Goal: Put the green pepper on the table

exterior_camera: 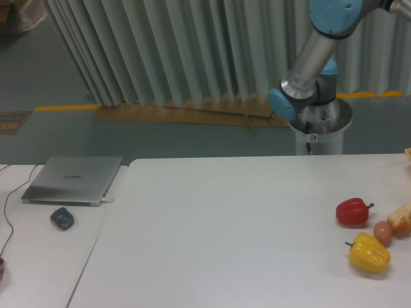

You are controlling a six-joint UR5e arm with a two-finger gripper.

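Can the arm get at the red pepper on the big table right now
Probably yes. The red pepper sits in the open near the table's right edge, with only a small egg-like item, a piece of bread and the yellow pepper beside it and nothing above it. The arm's base stands just behind. The fingers are out of view.
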